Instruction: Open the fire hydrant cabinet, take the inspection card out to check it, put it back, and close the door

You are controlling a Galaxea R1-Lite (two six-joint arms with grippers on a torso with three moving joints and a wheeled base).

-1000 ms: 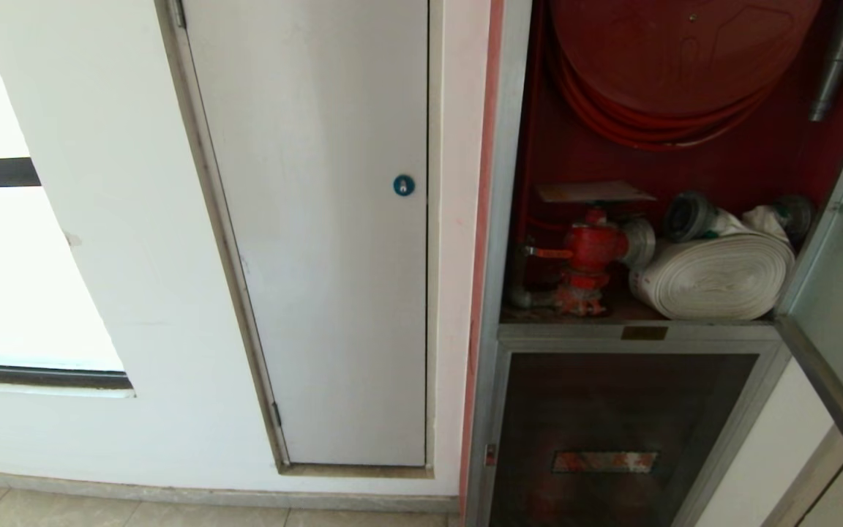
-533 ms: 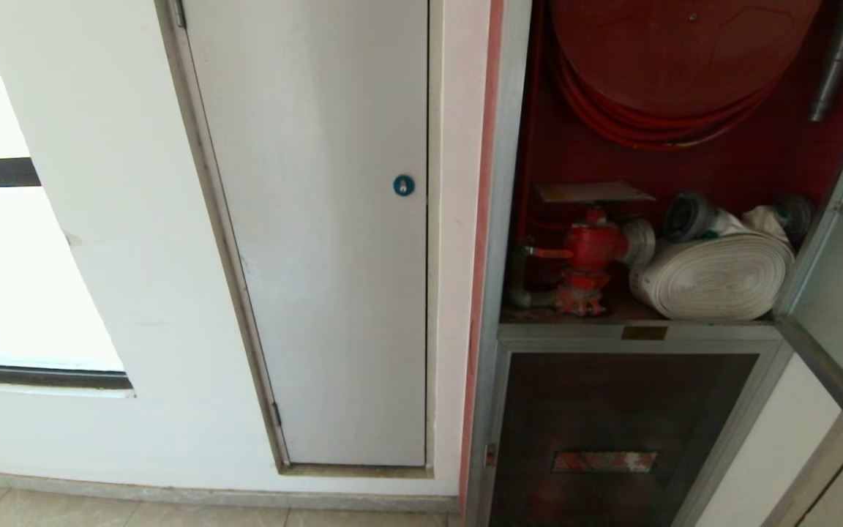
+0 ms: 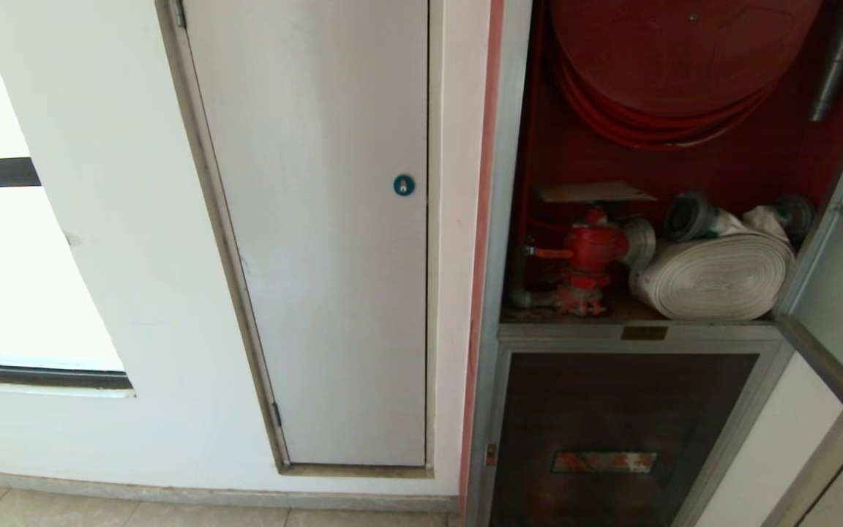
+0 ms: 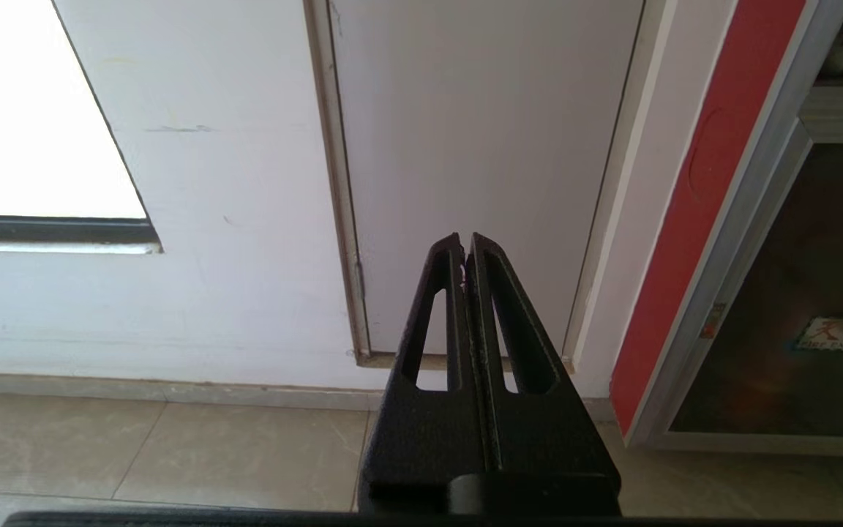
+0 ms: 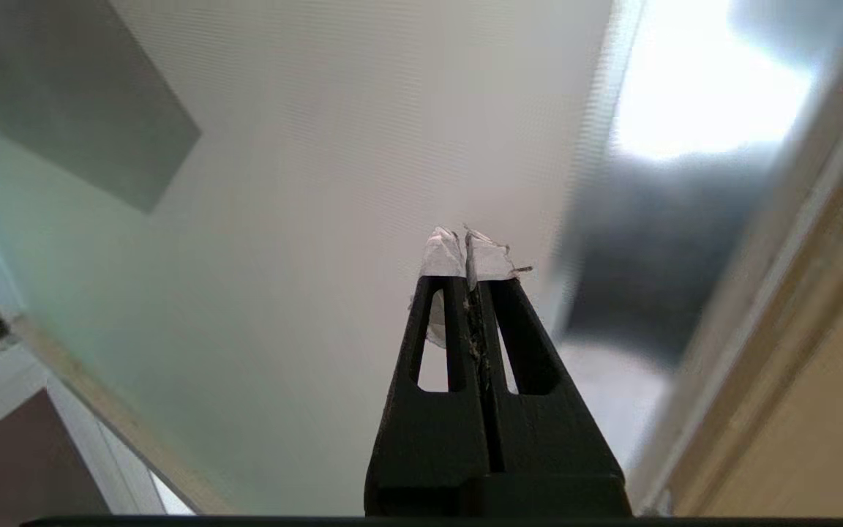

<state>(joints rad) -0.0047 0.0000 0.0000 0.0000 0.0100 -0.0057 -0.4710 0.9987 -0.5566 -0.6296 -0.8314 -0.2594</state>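
Head view: fire hydrant cabinet stands open; door swung out at right edge. Inspection card lies flat above the red valve, beside the rolled white hose.

Left wrist view: left claw closed, empty, facing a plain white door.

Right wrist view: right claw closed, empty, close to the door glass.

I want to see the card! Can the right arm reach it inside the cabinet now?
Probably yes. The door hangs open, and the inspection card lies bare above the red valve. The right gripper faces the door glass.
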